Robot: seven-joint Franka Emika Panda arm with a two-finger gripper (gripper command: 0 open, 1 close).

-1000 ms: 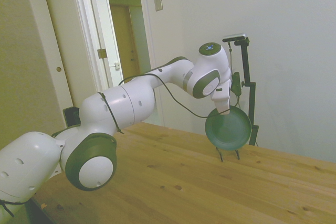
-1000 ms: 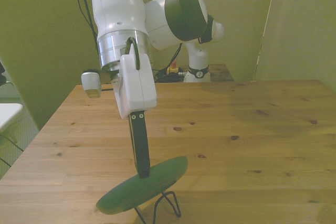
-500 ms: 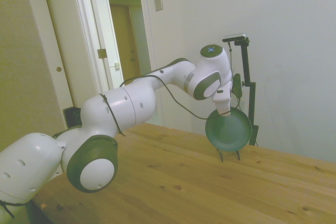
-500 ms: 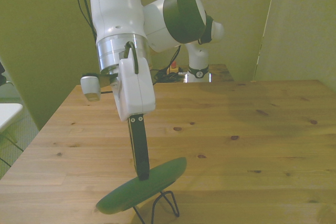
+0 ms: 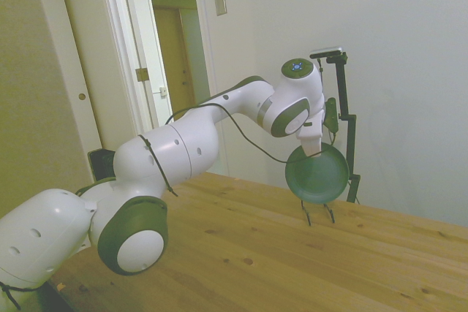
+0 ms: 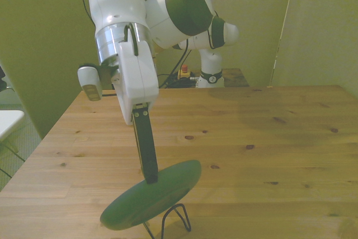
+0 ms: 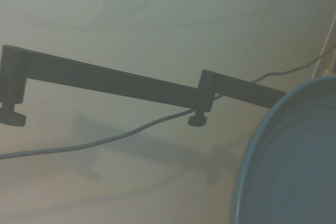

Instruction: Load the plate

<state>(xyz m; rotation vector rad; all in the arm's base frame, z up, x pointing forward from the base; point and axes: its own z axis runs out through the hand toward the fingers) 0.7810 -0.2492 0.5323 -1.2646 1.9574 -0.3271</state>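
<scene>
The dark green plate hangs on edge, tilted, just above the thin black wire stand near the table's edge. My gripper is shut on the plate's upper rim, its black fingers pointing down from the white hand. In the side view the plate's hollow face shows. Part of the plate's rim fills a corner of the wrist view, which otherwise looks at a pale wall.
The wooden table stretches back to the robot's base. An open doorway lies behind the arm in the side view. A white object sits off the table at the front view's left.
The gripper has lifted the plate slightly and tipped it, so more of its face shows in the front view. The hand moved up.
</scene>
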